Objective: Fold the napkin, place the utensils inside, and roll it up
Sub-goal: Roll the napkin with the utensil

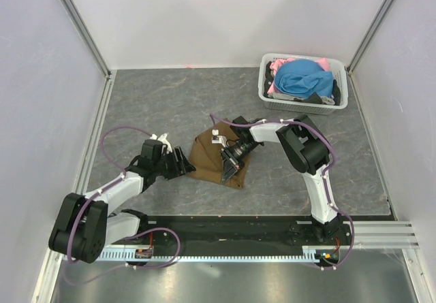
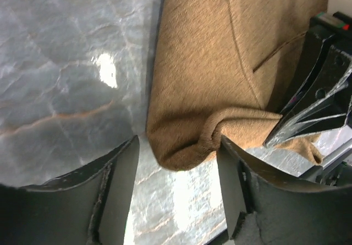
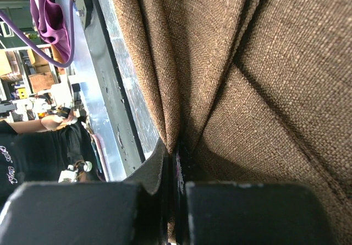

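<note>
brown napkin (image 3: 264, 80) in right hand (image 3: 175, 156)

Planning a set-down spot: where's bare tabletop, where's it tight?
Free: far strip of table between napkin and back wall, left of the basket; also the patch between right arm, basket and right wall. Crowded: centre, left pincer and right pincer at the napkin.
</note>
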